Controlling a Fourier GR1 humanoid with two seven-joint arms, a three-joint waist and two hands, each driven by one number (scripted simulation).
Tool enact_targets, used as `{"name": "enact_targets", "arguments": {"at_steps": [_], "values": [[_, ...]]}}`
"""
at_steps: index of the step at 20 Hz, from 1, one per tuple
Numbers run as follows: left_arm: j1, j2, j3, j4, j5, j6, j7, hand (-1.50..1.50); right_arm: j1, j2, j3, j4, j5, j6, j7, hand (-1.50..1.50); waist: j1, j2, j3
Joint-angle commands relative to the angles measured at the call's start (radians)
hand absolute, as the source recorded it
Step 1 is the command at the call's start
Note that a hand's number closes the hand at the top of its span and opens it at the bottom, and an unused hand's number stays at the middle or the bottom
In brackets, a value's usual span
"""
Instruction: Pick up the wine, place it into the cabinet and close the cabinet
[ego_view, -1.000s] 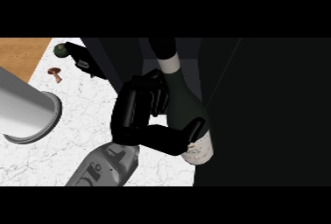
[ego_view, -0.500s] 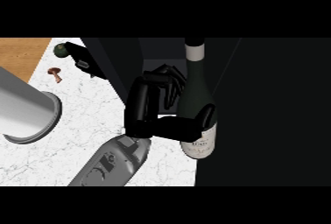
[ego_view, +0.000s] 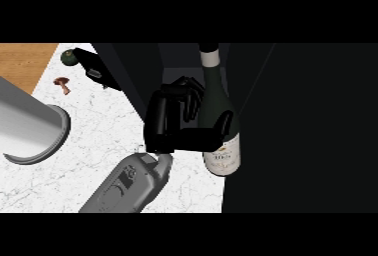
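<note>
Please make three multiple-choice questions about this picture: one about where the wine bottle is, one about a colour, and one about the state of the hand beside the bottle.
1. Where is the wine bottle?
A. at the dark cabinet's opening
B. on the wooden surface
C. inside the grey cylinder

2. What colour is the bottle's lower label?
A. red
B. white
C. blue

3. How is the left hand beside the bottle?
A. flat on the counter
B. thumb curled round the bottle
C. far from the bottle

Answers: 1 A, dark cabinet panels lie on both sides of it; 2 B, the label shows white; 3 B, the thumb crosses the bottle's body.
</note>
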Motion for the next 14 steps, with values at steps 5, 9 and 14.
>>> {"name": "enact_targets", "arguments": {"at_steps": [5,9,14], "values": [[-0.013,-0.001,-0.019,0.152,-0.032,0.018,-0.113,1.5,0.024,-0.025,-0.07,-0.073,-0.096,0.021,0.0,-1.5,0.001,0.0,0.001],[-0.012,-0.001,0.011,0.284,0.026,-0.04,-0.225,1.5,0.008,-0.009,-0.056,-0.079,-0.091,0.005,0.008,-1.5,-0.003,0.002,0.0],[-0.008,-0.001,0.054,0.302,0.005,-0.064,-0.261,1.5,0.069,-0.016,-0.069,-0.114,-0.113,0.043,-0.012,-1.5,0.0,0.0,0.0]]}}
